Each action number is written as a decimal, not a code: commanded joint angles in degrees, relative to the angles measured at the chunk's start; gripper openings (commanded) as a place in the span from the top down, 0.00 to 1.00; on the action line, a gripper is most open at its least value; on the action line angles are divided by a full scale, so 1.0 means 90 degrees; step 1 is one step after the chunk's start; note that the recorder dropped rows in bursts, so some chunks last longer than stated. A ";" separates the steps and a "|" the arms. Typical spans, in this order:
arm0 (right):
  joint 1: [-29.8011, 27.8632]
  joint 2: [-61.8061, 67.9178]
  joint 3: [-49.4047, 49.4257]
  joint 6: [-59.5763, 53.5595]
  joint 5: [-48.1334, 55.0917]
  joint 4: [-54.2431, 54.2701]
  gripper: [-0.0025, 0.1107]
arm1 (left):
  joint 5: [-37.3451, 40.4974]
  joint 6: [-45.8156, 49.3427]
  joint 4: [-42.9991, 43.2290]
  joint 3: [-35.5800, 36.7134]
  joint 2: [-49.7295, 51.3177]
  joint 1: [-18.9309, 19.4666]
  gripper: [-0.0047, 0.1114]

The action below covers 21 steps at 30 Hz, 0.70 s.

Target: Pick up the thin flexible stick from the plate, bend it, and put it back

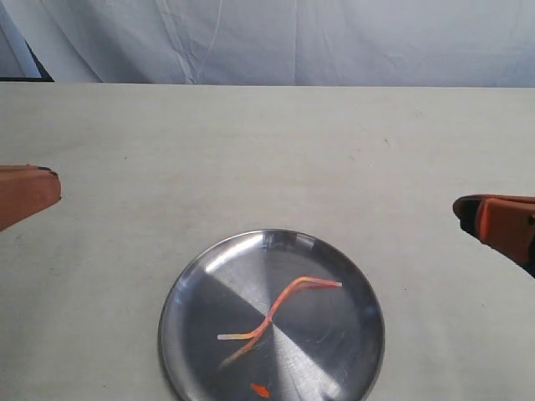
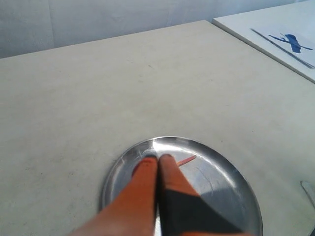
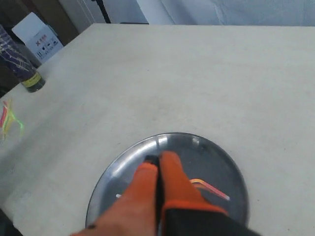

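The thin orange-red stick (image 1: 280,311) lies bent in a wavy S shape on the round steel plate (image 1: 194,294) at the front middle of the table, its pale ends free. A short piece of the stick (image 2: 187,160) shows past my left fingers, and a bent end of the stick (image 3: 211,188) shows beside my right fingers. My left gripper (image 1: 50,188) hangs at the left edge, well away from the plate, and is shut on nothing. My right gripper (image 1: 461,209) hangs at the right edge, also shut and holding nothing. Both sets of orange fingers are pressed together.
A tiny orange chip (image 1: 260,389) lies near the plate's front rim. A white board with a blue mark (image 2: 290,42) sits on one side of the table. A dark can (image 3: 24,73), a small box (image 3: 42,34) and coloured strands (image 3: 10,120) sit near the other side.
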 commanded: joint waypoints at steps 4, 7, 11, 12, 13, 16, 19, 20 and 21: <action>-0.0615 -0.1749 0.0612 -0.0016 -0.0728 -0.0677 0.99 | 0.0009 -0.0028 -0.0017 0.0025 -0.0059 -0.0001 0.96; -0.1121 -0.2458 0.0881 -0.0016 -0.0837 -0.0677 0.99 | 0.0009 -0.0027 -0.0004 0.0025 -0.0059 -0.0001 0.96; -0.1366 -0.2819 0.1197 -0.0016 -0.0862 -0.1051 0.99 | 0.0009 -0.0027 0.0028 0.0025 -0.0059 -0.0001 0.96; -0.1353 -0.2819 0.1318 -0.0016 -0.0937 -0.1185 0.99 | 0.0009 -0.0027 0.0028 0.0025 -0.0059 -0.0001 0.96; -0.1341 -0.2819 0.1457 -0.0016 -0.1031 -0.1337 0.99 | 0.0009 -0.0027 0.0028 0.0025 -0.0059 -0.0001 0.96; -0.1497 -0.2844 0.1806 0.0210 -0.1186 -0.1737 0.99 | 0.0009 -0.0027 0.0028 0.0025 -0.0059 -0.0001 0.96; -0.1779 -0.2857 0.2059 0.1079 -0.1219 -0.2360 0.99 | 0.0009 -0.0027 0.0028 0.0025 -0.0059 -0.0001 0.96; -0.1859 -0.2869 0.2127 0.1385 -0.1219 -0.2568 0.99 | 0.0009 -0.0027 0.0028 0.0025 -0.0059 -0.0001 0.96; -0.1903 -0.2883 0.2172 0.1565 -0.1219 -0.2699 0.99 | 0.0009 -0.0027 0.0028 0.0025 -0.0059 -0.0001 0.96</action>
